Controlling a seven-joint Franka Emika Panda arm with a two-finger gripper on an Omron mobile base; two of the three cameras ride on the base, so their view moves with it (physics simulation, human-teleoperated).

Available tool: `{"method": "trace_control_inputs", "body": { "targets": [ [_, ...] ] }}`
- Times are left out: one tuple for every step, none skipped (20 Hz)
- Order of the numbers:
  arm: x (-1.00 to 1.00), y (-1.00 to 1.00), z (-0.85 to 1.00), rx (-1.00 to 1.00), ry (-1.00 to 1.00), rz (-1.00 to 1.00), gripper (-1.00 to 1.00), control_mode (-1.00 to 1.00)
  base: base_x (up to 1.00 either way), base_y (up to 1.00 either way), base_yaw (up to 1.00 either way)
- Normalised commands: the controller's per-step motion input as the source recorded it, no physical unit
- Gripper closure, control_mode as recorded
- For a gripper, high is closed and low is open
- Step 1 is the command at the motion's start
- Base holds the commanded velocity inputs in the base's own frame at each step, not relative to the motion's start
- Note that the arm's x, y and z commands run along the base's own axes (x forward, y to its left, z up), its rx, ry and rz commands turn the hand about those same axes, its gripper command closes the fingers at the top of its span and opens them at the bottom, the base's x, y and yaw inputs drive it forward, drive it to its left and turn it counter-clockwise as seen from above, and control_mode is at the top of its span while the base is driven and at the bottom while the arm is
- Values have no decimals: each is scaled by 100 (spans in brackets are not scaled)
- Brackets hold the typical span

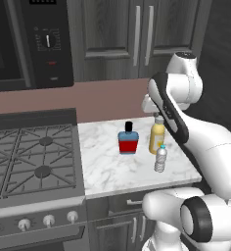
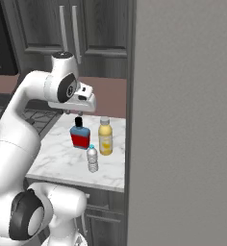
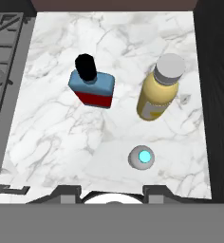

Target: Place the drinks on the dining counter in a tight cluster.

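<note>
Squat red-and-blue bottle with black cap (image 1: pixel 128 139): upright on the small white grey-veined marble worktop (image 1: pixel 103 166), centre of the left base view; upper left of centre in the hand view (image 3: pixel 91 85).

Taller yellow bottle with pale cap (image 1: pixel 156 136): upright just beside the red-and-blue bottle, to its right in all three views (image 2: pixel 105 137) (image 3: pixel 159 90); a gap shows between them.

Small clear water bottle with blue cap (image 1: pixel 160 159): upright, nearer the worktop's front edge, below the yellow bottle in both base views (image 2: pixel 92 159); seen cap-on from above in the hand view (image 3: pixel 142 157). Apart from the other two.

White two-finger gripper (image 2: pixel 74 113): hangs above the worktop, just over the red-and-blue bottle in the right base view, holding nothing. Jaws read as open; fingertips barely show.

White arm with dark joints (image 1: pixel 205 142): rises from lower right of the left base view, elbow high, forearm folded back down, hand pointing straight down at the bottles.

Black gas stove (image 1: pixel 32 152): adjoins the worktop's left edge.

Dark grey cabinets (image 1: pixel 137 34): across the top, above a reddish-brown backsplash (image 1: pixel 112 100).
</note>
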Motion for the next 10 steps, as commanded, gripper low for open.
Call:
{"method": "trace_control_inputs", "body": {
  "targets": [
    [-1, 0, 0, 0, 0, 0, -100, -100, 0, 0, 0],
    [-2, 0, 0, 0, 0, 0, -100, -100, 0, 0, 0],
    [-4, 0, 0, 0, 0, 0, -100, -100, 0, 0, 0],
    [-20, 0, 0, 0, 0, 0, -100, -100, 0, 0, 0],
    [-28, 0, -7, 0, 0, 0, -100, -100, 0, 0, 0],
    [-30, -2, -12, 0, 0, 0, -100, -100, 0, 0, 0],
    [-33, -2, -12, 1, 0, 0, -100, -100, 0, 0, 0],
    [-35, -2, -12, 3, 0, 0, -100, -100, 0, 0, 0],
    [-39, -2, -14, 3, 0, 0, -100, -100, 0, 0, 0],
    [-39, -2, -14, 1, 0, 0, -100, -100, 0, 0, 0]
  ]
}}
